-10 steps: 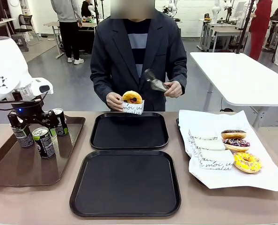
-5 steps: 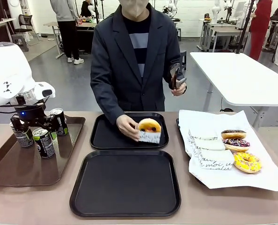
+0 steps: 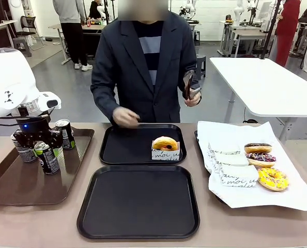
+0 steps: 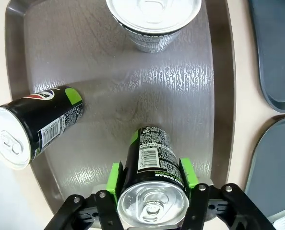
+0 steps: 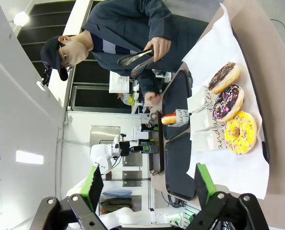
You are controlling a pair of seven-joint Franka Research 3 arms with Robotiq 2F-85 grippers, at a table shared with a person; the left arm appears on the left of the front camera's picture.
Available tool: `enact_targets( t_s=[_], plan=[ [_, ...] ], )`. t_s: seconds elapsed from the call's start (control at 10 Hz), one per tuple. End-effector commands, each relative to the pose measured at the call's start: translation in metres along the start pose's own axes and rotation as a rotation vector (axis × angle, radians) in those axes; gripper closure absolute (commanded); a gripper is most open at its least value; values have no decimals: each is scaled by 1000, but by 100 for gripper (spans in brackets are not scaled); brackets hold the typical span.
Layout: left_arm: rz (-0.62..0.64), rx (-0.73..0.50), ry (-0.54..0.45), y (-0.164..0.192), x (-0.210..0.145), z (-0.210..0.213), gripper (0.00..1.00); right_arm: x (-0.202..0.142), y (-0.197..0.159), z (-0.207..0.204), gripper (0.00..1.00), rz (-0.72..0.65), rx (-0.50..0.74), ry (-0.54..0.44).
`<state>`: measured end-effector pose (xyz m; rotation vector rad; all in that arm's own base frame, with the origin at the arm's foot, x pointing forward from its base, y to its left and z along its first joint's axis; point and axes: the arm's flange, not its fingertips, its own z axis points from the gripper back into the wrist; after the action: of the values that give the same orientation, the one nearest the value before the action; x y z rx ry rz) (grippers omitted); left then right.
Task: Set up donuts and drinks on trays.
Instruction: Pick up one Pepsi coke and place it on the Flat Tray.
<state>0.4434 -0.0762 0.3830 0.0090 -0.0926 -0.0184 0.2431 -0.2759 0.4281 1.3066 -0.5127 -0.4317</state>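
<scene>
My left gripper (image 3: 39,140) is shut on a dark drink can (image 3: 47,160) standing on the brown tray (image 3: 19,186). In the left wrist view its green pads (image 4: 116,175) press both sides of that can (image 4: 149,163). Two more cans (image 3: 23,150) (image 3: 65,133) stand beside it. An orange donut in a lettered sleeve (image 3: 165,147) lies on the far black tray (image 3: 117,152). The near black tray (image 3: 138,201) holds nothing. My right gripper (image 5: 148,187) hangs open in the air with nothing between its fingers.
At the right, a white paper sheet (image 3: 277,199) carries three donuts (image 3: 258,148) (image 3: 260,158) (image 3: 273,179) and paper sleeves (image 3: 231,168). The person at the far side holds tongs (image 3: 188,85) in one hand; the other hand (image 3: 123,116) hovers behind the far tray.
My left gripper has closed on the can. The person set the sleeved donut down on the far black tray and pulled that hand back.
</scene>
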Motion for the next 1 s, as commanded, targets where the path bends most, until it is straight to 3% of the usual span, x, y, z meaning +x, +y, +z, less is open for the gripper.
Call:
enact_targets(
  t_s=[0.0,0.1,0.3,0.5,0.7,0.8,0.9],
  plan=[
    [32,-6,15,-4,-1,7,76,0,-2,2,0,6,7,-1],
    [20,-24,14,-1,-3,29,85,0,-2,2,0,6,7,-1],
    [0,3,19,6,-16,102,85,0,-2,2,0,6,7,-1],
    [-13,-71,-3,11,-29,177,85,0,-2,2,0,6,7,-1],
    [-4,-139,-36,16,-35,200,85,0,-2,2,0,6,7,-1],
    [-22,-235,-66,23,-40,198,85,0,-2,2,0,6,7,-1],
    [4,-86,-35,14,-44,211,85,0,-2,2,0,6,7,-1]
  ],
)
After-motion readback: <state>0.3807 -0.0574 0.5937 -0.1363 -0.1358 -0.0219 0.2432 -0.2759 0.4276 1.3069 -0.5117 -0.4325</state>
